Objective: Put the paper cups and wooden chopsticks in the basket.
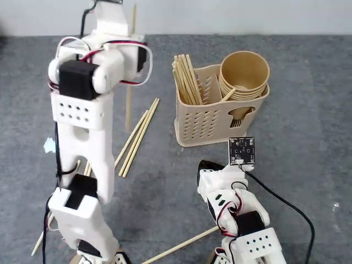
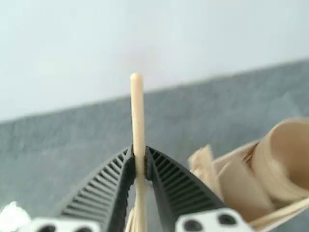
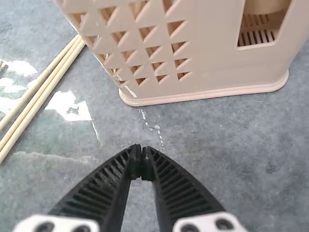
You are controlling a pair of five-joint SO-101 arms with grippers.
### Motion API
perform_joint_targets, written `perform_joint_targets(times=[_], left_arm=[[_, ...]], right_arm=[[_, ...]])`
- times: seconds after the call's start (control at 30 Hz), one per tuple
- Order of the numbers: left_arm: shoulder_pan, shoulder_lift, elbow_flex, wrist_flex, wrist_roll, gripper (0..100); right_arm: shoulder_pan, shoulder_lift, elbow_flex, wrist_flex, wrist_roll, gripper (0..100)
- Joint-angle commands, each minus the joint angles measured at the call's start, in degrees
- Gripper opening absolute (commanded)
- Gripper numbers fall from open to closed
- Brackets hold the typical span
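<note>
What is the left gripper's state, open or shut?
Shut. The left gripper clamps a wooden chopstick, with both jaws pressed against it.

White printed shells on left arm (image 1: 82,137) and right arm (image 1: 220,190), with black servo blocks and rows of small round holes. Red, white and black wires looped at joints, plus black cable from square camera board (image 1: 242,150). Black ribbed fingers (image 3: 108,188) on white bases with dark screw holes.
</note>
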Motion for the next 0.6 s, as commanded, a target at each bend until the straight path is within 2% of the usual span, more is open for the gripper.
perform_joint_targets(times=[0.0, 0.3, 0.57], left_arm=[[3.34, -3.69, -3.38, -7.12, 3.34, 1], [9.93, -3.34, -5.93, -21.10, 5.54, 1], [10.99, 0.00, -3.21, -20.92, 5.45, 1]], right_arm=[[0.22, -0.84, -0.44, -0.31, -0.26, 1.0], [0.22, -0.84, -0.44, -0.31, -0.26, 1.0], [0.22, -0.84, -0.44, -0.31, -0.26, 1.0]])
